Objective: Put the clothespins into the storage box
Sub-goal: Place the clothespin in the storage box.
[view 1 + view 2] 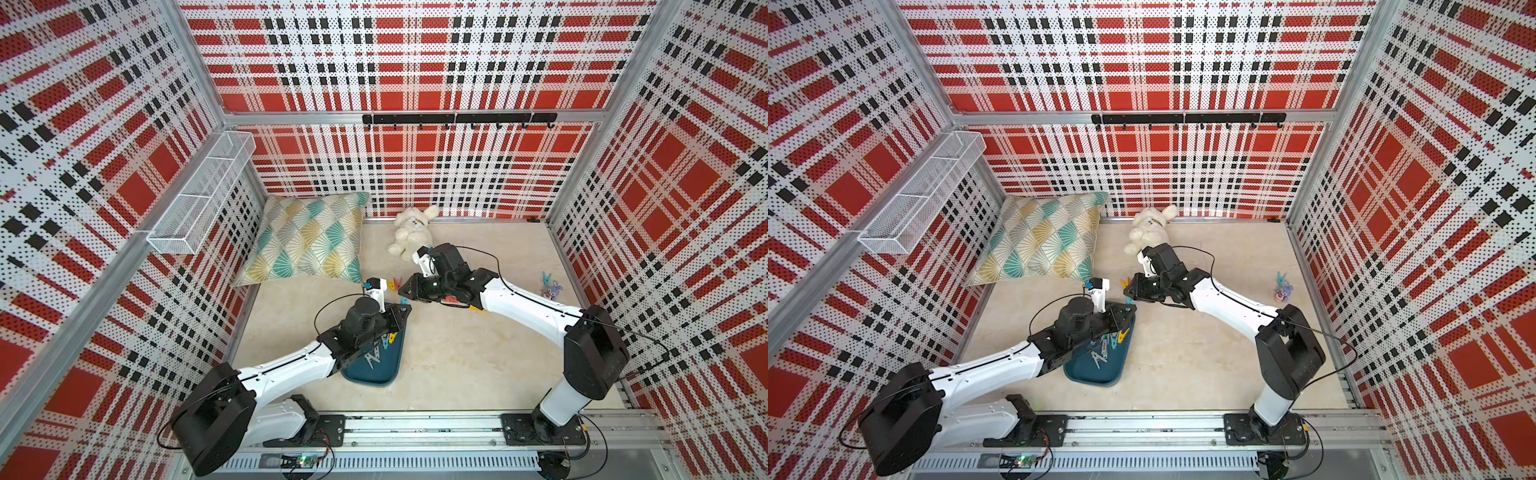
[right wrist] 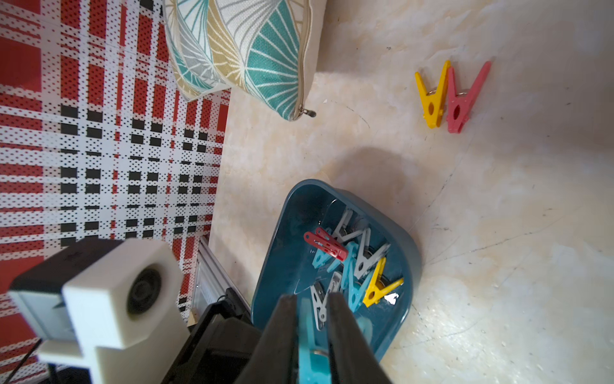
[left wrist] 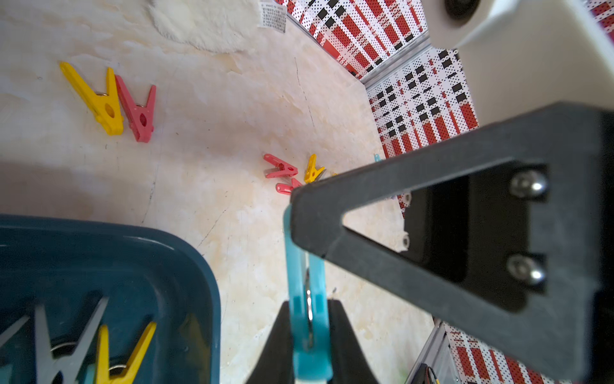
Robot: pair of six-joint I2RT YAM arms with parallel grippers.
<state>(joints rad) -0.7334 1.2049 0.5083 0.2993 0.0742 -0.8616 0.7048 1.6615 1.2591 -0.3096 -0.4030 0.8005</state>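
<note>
- Left wrist view: your left claw [image 3: 310, 304] is clamped on a light blue peg [image 3: 295, 266]. It holds the peg just beside the rim of the box [image 3: 133, 259], over the bare table [image 3: 216, 133], not inside.
- Your right claw [image 2: 311, 297] straddles the other end of that same peg. Whether it is pinching or slack cannot be told from these views.
- Risk: if both claws grip while the arms part, the peg may twist, spring free and skitter away.
- Risk: let go here and it lands on the table, because it hangs outside the rim. Carry it over the box first.
- Risk: the claws sit almost touching, so a hasty swing could knock them together or shove the box.
- In the box: a heap [image 2: 352, 259] with one red, one yellow, and several grey and blue.
- Loose on the table:
  - a yellow peg [image 2: 432, 96] and a red peg [image 2: 463, 99], side by side
  - a cluster [image 3: 282, 168] of red and yellow pegs
  - a blue peg [image 1: 546, 278] beside a small purplish thing, well apart
</note>
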